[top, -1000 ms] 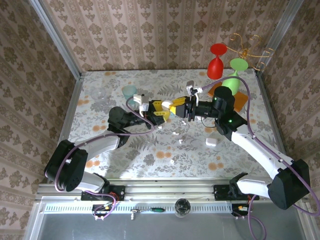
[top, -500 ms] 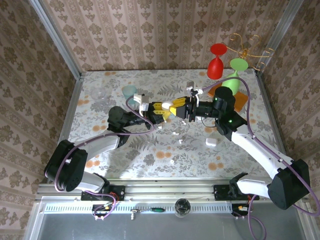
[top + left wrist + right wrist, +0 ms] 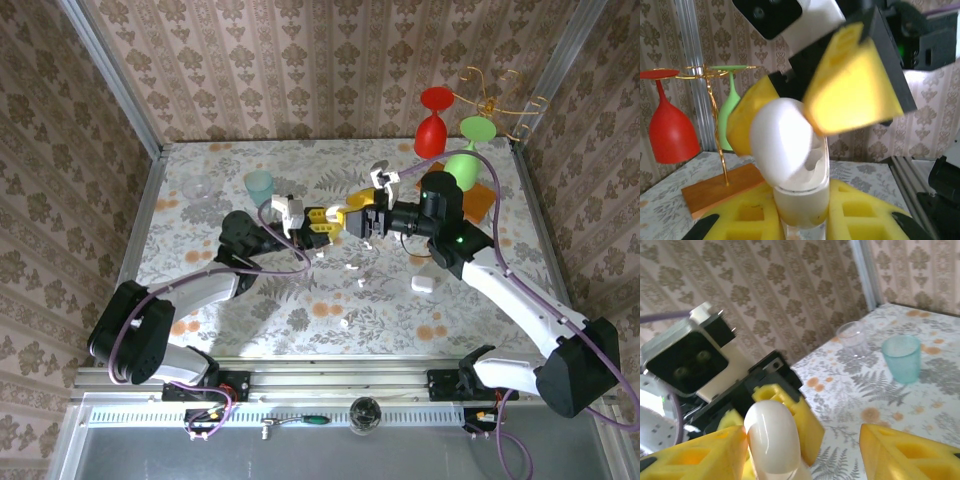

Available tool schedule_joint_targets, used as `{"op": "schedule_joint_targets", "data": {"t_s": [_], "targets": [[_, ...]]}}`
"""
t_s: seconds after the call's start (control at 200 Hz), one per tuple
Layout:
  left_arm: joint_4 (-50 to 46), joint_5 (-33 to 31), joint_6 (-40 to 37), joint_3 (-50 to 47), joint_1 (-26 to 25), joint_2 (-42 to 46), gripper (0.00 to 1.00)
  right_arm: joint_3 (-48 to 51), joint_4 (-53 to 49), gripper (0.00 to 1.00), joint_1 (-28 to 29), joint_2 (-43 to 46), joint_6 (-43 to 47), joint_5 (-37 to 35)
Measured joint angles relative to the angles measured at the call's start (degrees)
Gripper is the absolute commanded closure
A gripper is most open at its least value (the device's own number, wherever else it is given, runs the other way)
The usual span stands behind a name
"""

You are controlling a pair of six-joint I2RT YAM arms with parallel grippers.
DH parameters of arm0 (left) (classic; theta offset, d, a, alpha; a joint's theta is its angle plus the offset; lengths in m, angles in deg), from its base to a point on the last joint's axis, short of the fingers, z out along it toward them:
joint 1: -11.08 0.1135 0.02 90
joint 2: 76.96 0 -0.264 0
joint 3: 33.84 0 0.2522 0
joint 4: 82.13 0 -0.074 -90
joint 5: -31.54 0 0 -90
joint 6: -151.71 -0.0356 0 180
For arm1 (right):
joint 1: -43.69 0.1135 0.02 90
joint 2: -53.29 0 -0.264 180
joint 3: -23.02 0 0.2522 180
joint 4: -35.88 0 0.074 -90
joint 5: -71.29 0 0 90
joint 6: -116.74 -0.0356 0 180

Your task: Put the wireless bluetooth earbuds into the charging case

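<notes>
Between the two grippers, lifted clear of the worktop (image 3: 300,300): charging case (image 3: 801,200), upright, clamped at its base by left gripper (image 3: 802,220). Lid (image 3: 779,142) hinged up and tilted, inner recess just showing. Around the lid: right gripper (image 3: 802,435), fingers (image 3: 852,95) spread wide, one pad against or just beside the lid, cannot tell which.

Versus a second back: both grippers shifted slightly toward the far wall, case carried along, left grip tighter. Right wrist drawn a little farther from its base. Otherwise little change.

Reads as lid-opening step about done, case ready to receive. Nothing seen loaded yet.

Down on the worktop, well apart from the case: earbuds (image 3: 352,267), scattered white bits near the centre, unmoved, none gripped. Further right: second white case (image 3: 423,284), untouched.

Next, probably: right fingers off the lid and down for one earbud. Tiny piece, likely to slip from foam pads.
</notes>
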Motion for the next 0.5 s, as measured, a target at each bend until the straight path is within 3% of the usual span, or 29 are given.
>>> {"op": "schedule_joint_targets", "data": {"t_s": [0.5], "targets": [[-4.2,-3.8,-13.2,-5.6,1.1,0.0,1.0,-0.2,-5.5,0.26,-0.9,3.4,-3.1,-15.7]]}}
